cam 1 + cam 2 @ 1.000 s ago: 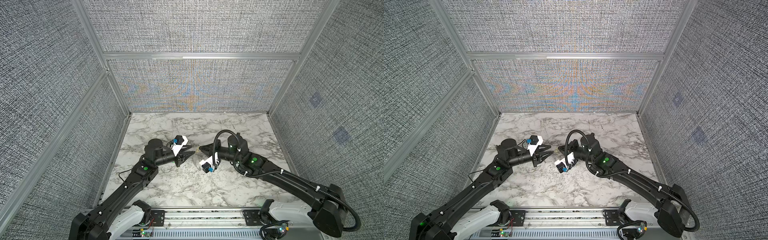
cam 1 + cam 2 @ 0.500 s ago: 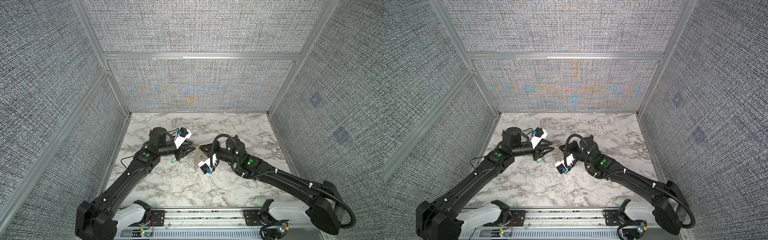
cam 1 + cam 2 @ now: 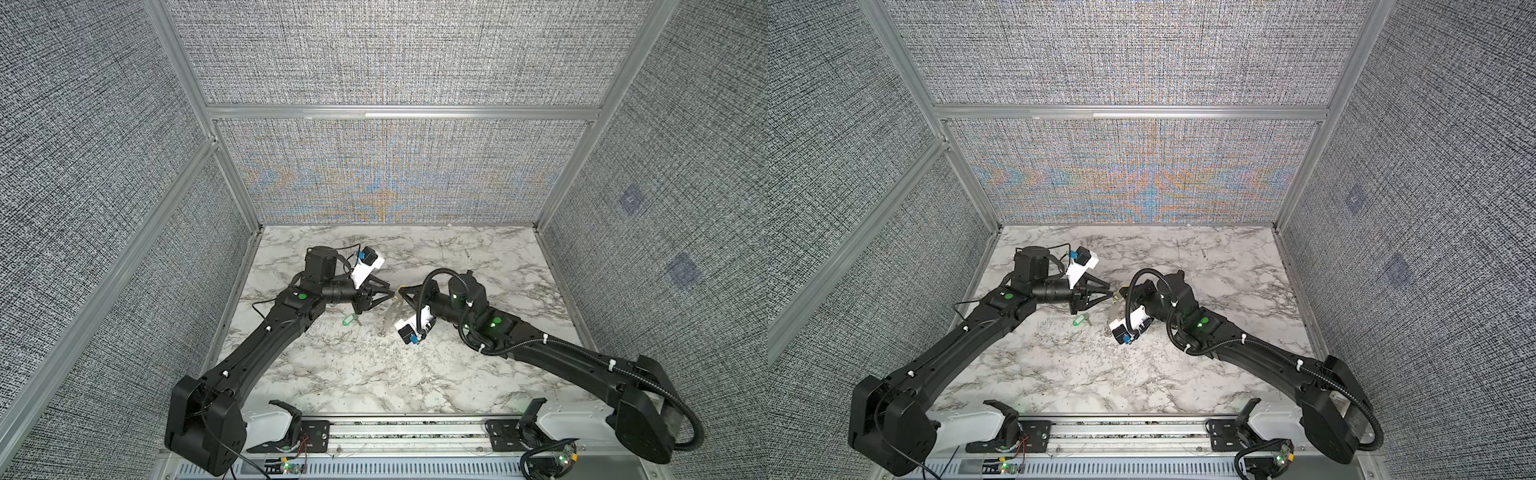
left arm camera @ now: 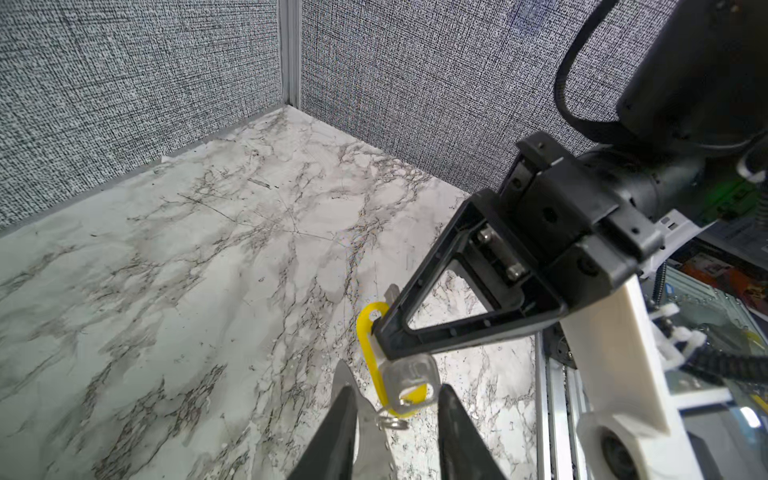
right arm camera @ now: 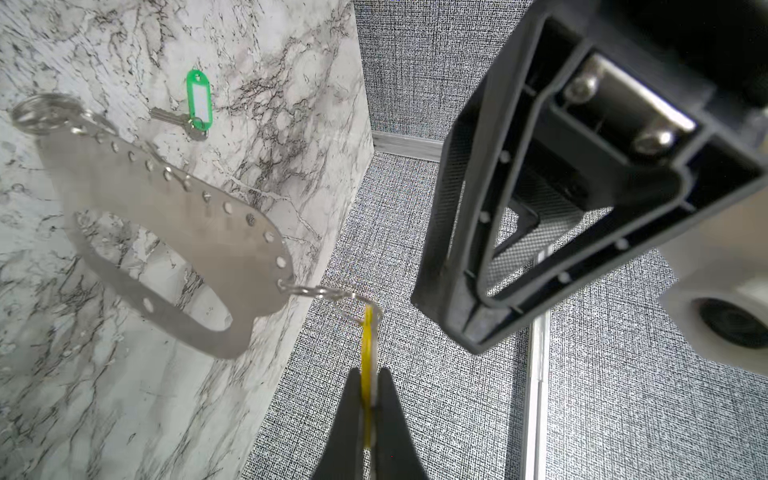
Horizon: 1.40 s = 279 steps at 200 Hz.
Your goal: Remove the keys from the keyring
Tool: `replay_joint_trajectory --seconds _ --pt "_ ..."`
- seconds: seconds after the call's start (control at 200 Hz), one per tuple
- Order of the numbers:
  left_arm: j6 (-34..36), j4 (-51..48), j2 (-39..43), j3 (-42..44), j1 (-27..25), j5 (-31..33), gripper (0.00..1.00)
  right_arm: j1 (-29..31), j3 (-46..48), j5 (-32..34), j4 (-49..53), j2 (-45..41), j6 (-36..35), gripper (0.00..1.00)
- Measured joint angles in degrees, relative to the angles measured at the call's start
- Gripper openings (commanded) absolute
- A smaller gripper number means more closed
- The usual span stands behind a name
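Observation:
My right gripper point(image 5: 370, 378) is shut on the yellow tag point(image 5: 368, 345) of one key, above the table. The keyring point(image 5: 199, 232), a flat grey metal loop with holes along one edge, hangs from that tag by a thin wire ring point(image 5: 332, 295). In both top views it dangles below the gripper tips point(image 3: 388, 316) point(image 3: 1113, 318). My left gripper point(image 4: 397, 395) is open; the tag's end point(image 4: 405, 399) and the key's head point(image 4: 409, 372) sit between its fingers, untouched. The green-tagged key point(image 3: 349, 320) point(image 3: 1079, 321) lies loose on the marble.
Both gripper tips meet near the middle of the marble table point(image 3: 374, 374). Mesh walls close in the back point(image 3: 390, 174) and both sides. A metal rail point(image 3: 407, 432) with the arm bases runs along the front edge.
My left arm has risen and swung toward the back, bringing its tips up to the yellow tag. The green-tagged key has come into view on the table. My right gripper shifted slightly.

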State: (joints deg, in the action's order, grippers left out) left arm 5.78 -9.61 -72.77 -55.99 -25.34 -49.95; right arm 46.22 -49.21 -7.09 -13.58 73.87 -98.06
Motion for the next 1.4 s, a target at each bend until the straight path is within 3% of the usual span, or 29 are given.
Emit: replay_joint_trajectory --seconds 0.46,0.835,1.056,1.211,1.396 --pt "-4.3 2.7 -2.1 0.0 0.0 -2.8 0.35 0.0 -0.2 1.1 -1.2 -0.4 -0.7 0.0" --pt "-4.7 1.7 -2.6 -3.9 0.2 0.0 0.36 0.1 -0.2 0.6 -1.2 -2.8 0.1 0.0" --pt "-4.7 1.0 -3.6 -4.7 0.2 -3.4 0.36 0.1 -0.2 -1.2 -0.6 -4.3 1.8 0.0" --pt "-2.2 0.5 -2.7 -3.7 0.2 -7.0 0.35 0.1 -0.2 -1.9 0.6 -5.0 2.2 0.0" --pt "4.2 -2.7 -1.1 -3.7 0.2 -7.1 0.35 0.1 -1.2 -3.5 3.7 -5.9 4.4 0.0"
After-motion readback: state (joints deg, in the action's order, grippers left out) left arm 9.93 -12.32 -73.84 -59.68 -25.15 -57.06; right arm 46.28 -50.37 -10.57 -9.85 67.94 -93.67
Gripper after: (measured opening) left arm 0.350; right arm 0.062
